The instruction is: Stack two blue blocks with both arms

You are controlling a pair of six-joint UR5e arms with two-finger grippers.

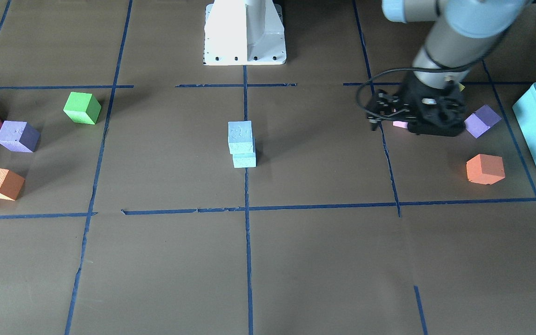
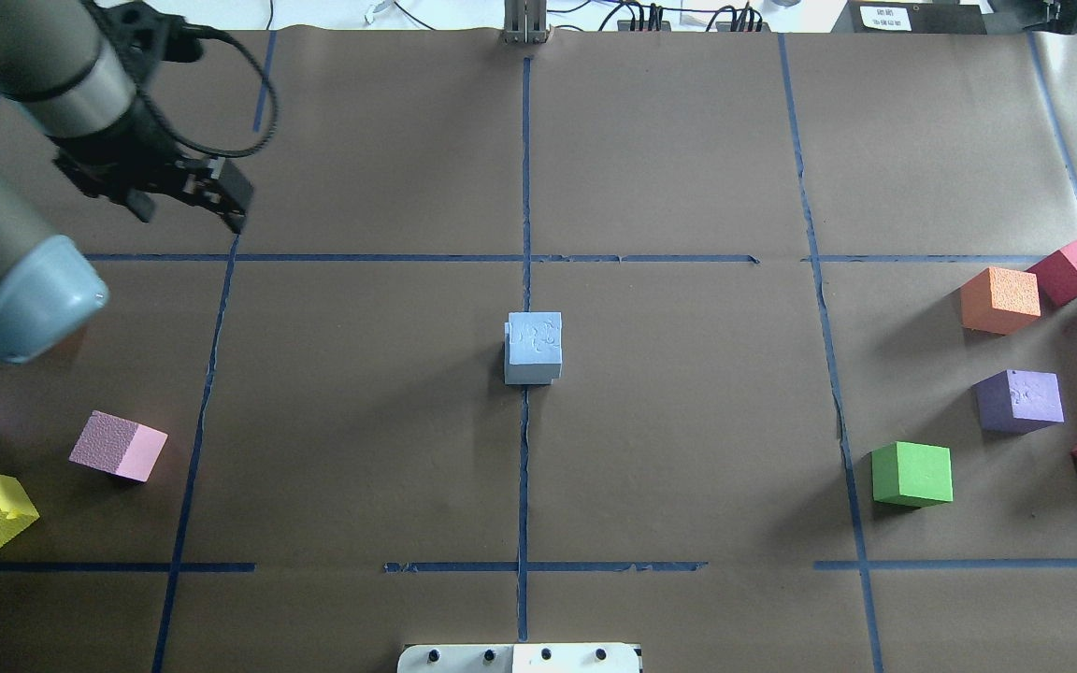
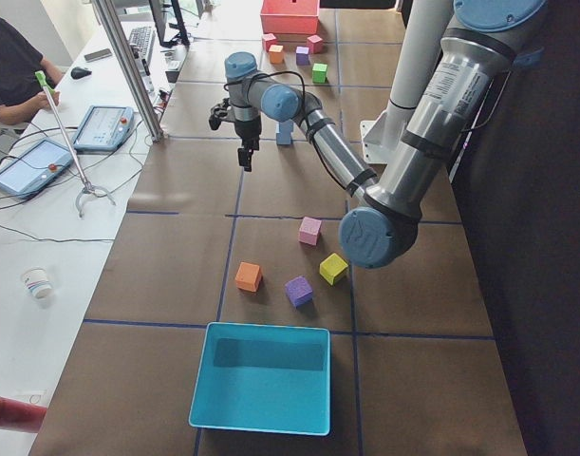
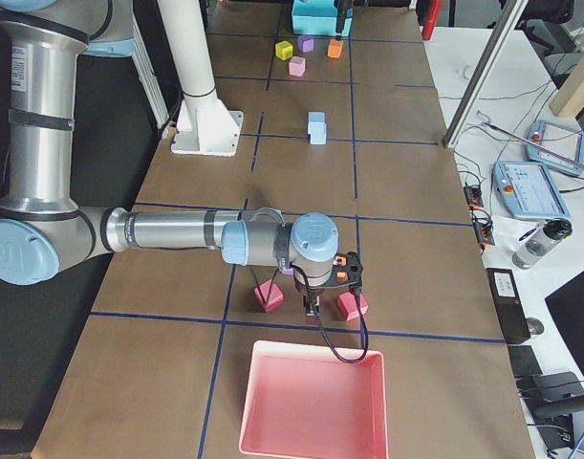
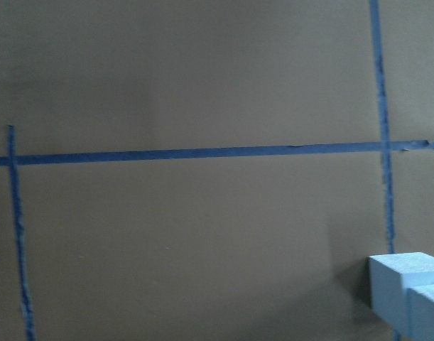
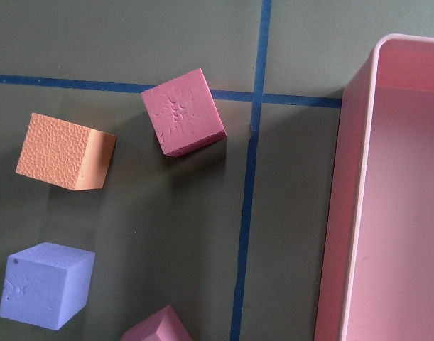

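Blue blocks (image 1: 241, 145) are sitting stacked at table centre, on the middle tape line (image 2: 524, 467). The upper block (image 2: 535, 337) is resting on the lower block (image 1: 244, 161), slightly off-square, so a sliver of the lower one is showing along one side. Nothing is touching the stack. The left gripper (image 2: 232, 204) is hanging above the brown paper near a tape crossing on the robot's left, well apart from the stack and carrying nothing visible; its fingers are spread wide. The left wrist view is catching only a corner of the stack at bottom right, no fingers in frame. The right gripper (image 4: 311, 306) is showing only in the right side view, pointing down among the cubes beside the pink tray (image 6: 359, 213); its fingers are spread wide too. The right wrist view is looking down on a dark pink cube (image 6: 182, 112), an orange cube (image 6: 64, 151) and a purple cube (image 6: 45, 284), all lying apart from each other.
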